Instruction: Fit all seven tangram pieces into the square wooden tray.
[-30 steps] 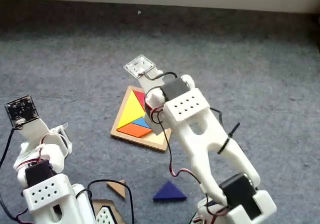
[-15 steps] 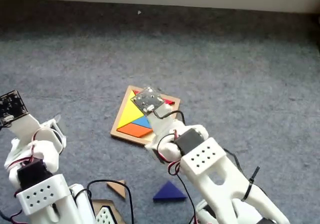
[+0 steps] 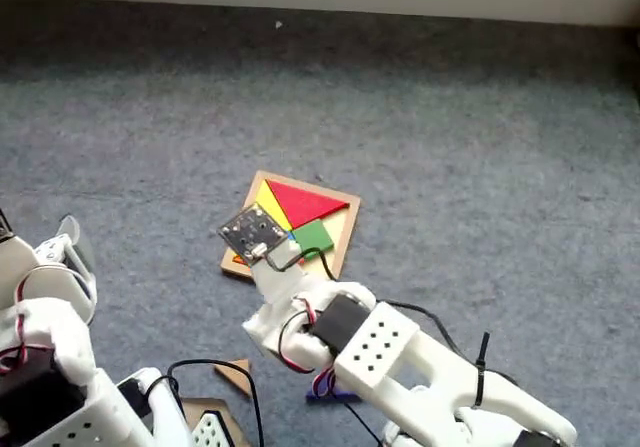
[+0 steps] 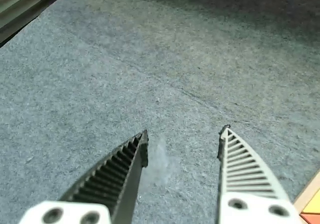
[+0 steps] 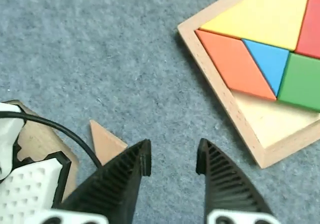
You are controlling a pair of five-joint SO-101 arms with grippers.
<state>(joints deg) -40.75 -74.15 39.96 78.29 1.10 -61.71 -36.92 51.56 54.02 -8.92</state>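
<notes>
Pulled back off tray (image 5: 222, 99) toward lower centre with right gripper (image 5: 172, 166) spread and empty, leaving tan triangle (image 5: 105, 143) just beside its jaws, below tray in high view, with left gripper (image 4: 182, 144) likewise spread, farther off.

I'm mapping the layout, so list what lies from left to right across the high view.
left gripper → tan triangle → green square. The wooden tray and its other pieces overlap these sideways, so they are left out.
</notes>
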